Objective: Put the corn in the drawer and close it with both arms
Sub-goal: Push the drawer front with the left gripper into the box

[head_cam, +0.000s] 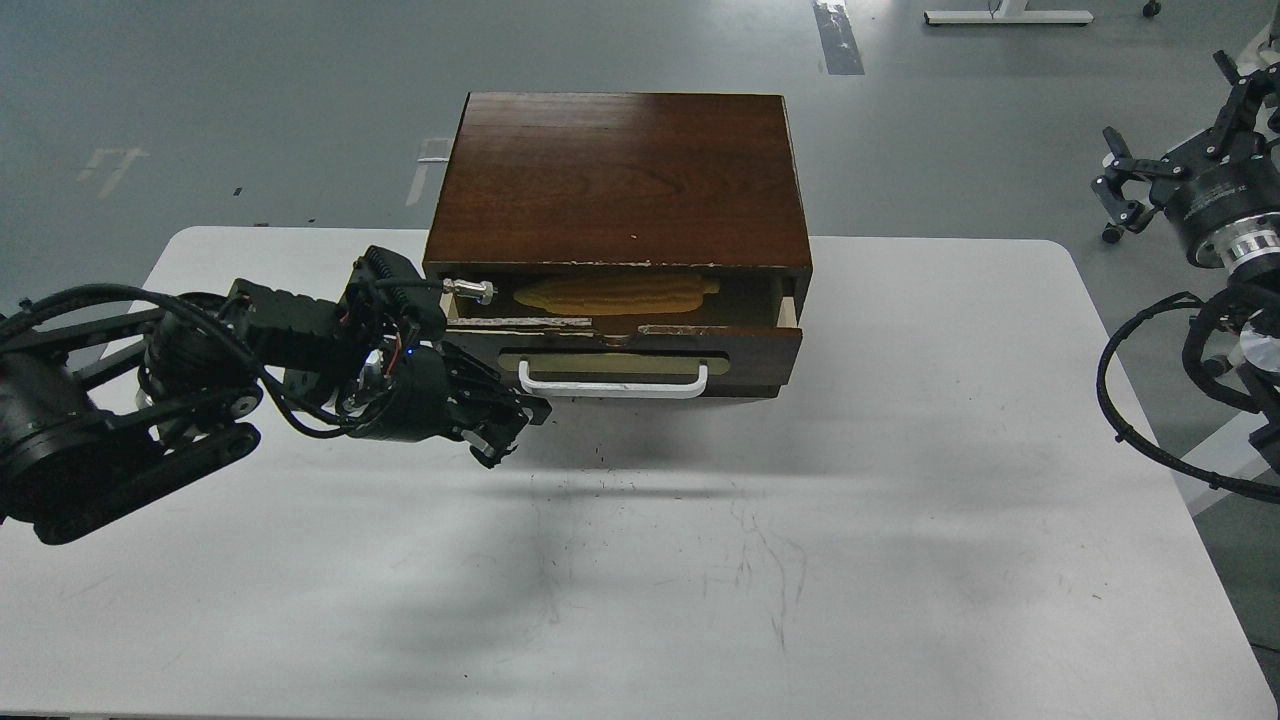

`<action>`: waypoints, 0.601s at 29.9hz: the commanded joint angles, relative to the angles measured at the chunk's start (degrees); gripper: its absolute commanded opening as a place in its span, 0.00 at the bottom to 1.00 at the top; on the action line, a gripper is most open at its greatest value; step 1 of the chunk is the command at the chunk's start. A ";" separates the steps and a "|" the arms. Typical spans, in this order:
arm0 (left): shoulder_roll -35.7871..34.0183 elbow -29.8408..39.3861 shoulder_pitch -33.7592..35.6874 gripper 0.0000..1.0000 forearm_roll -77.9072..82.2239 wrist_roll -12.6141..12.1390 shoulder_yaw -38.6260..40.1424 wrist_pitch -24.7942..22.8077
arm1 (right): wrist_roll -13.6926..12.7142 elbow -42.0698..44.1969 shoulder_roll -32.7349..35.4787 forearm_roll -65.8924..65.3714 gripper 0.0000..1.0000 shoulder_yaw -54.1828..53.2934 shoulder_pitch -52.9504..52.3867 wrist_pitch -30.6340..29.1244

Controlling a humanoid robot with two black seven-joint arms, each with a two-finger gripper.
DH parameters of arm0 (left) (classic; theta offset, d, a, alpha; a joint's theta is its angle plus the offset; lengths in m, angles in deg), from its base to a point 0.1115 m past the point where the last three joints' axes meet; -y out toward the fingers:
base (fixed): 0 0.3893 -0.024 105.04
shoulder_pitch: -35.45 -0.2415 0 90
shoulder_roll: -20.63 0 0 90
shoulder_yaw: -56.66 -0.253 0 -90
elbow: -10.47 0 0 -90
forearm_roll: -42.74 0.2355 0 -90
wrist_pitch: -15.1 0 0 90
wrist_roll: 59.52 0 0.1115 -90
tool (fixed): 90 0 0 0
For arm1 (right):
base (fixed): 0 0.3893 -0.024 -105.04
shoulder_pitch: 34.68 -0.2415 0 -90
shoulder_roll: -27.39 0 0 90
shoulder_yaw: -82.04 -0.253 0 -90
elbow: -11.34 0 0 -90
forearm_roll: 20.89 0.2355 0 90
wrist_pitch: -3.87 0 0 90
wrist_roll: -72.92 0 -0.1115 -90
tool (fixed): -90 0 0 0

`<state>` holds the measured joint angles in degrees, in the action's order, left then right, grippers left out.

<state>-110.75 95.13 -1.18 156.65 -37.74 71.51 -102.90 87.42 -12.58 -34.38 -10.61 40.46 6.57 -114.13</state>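
Observation:
The dark brown cabinet (pixel 620 180) stands at the back of the white table (pixel 900 520). Its drawer (pixel 640 345), with cream plate and white bar handle (pixel 610 385), is open only a narrow gap. The corn (pixel 615 293) lies inside in shadow, lengthwise, partly under the cabinet top. My left gripper (pixel 505 430) is at the drawer front's left end, just left of and below the handle; its dark fingers cannot be told apart. My right gripper (pixel 1125 185) is raised far to the right, off the table, with fingers spread and nothing in them.
Bare white table surface with scuff marks lies in front of the cabinet. My right arm's black cables (pixel 1150 400) hang beside the table's right edge. Grey floor lies beyond, with a white stand base (pixel 1005 15) at the top.

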 commanded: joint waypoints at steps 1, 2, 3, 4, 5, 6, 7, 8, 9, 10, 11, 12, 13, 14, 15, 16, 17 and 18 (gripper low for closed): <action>-0.19 1.21 0.07 0.00 0.00 0.20 0.00 0.00 | 0.00 0.02 0.07 0.00 1.00 0.00 0.06 0.00; -0.19 1.21 0.15 0.00 0.00 0.20 0.00 0.00 | 0.00 0.02 0.07 0.00 1.00 0.09 0.06 0.00; -0.10 1.21 0.16 0.00 0.00 0.20 0.00 0.00 | 0.00 0.02 0.07 0.00 1.00 0.01 0.06 0.00; -0.10 1.21 0.24 0.00 0.00 0.20 0.00 0.00 | 0.00 0.02 0.07 0.00 1.00 0.09 0.06 0.00; -0.10 1.21 0.24 0.00 0.00 0.20 0.00 0.00 | 0.00 0.02 0.07 0.00 1.00 0.09 0.06 0.00; -0.10 1.12 0.50 0.00 0.00 0.11 0.09 0.00 | 0.00 0.02 0.07 0.00 1.00 0.09 0.06 0.00; -0.10 1.03 0.94 0.00 -0.09 0.11 0.09 0.00 | 0.00 0.02 0.07 0.00 1.00 0.01 0.06 0.00; -0.01 0.86 1.03 0.00 -0.18 0.11 0.09 0.00 | 0.00 0.02 0.16 0.00 1.00 0.00 0.06 0.00; 0.16 0.60 1.12 0.00 -0.18 0.02 0.09 0.00 | 0.00 0.02 0.25 0.00 1.00 0.00 0.06 0.00; 0.16 0.51 1.12 0.00 -0.18 0.02 0.09 0.00 | 0.00 0.02 0.25 0.00 1.00 0.00 0.06 0.00; 0.16 0.42 1.12 0.00 -0.26 -0.07 0.18 0.00 | 0.00 0.02 0.33 0.00 1.00 0.00 0.06 0.00; 0.25 0.42 1.12 0.00 -0.26 -0.07 0.18 0.00 | 0.00 0.02 0.33 0.00 1.00 0.00 0.06 0.00; 0.25 0.33 1.12 0.00 -0.26 -0.07 0.18 0.00 | 0.00 0.02 0.42 0.00 1.00 0.00 0.06 0.00; 0.25 0.16 1.12 0.00 -0.26 -0.07 0.18 0.00 | 0.00 0.02 0.42 0.00 1.00 0.00 0.06 0.00; 0.16 -0.11 1.12 0.00 -0.35 -0.07 0.18 0.00 | 0.00 0.02 0.42 0.00 1.00 0.00 0.06 0.00; 0.16 -0.20 1.12 0.00 -0.35 -0.07 0.18 0.00 | 0.00 0.02 0.42 0.00 1.00 0.00 0.15 0.00; 0.16 -0.20 1.12 0.00 -0.35 -0.07 0.18 0.00 | 0.00 0.02 0.42 0.00 1.00 0.00 0.15 0.00; 0.08 -0.20 1.12 0.00 -0.44 -0.07 0.26 0.00 | 0.00 0.02 0.42 0.00 1.00 0.00 0.15 0.00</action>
<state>-110.54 95.08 -0.08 156.32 -37.79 71.67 -102.90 87.42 -12.56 -33.97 -10.61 40.46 6.68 -114.13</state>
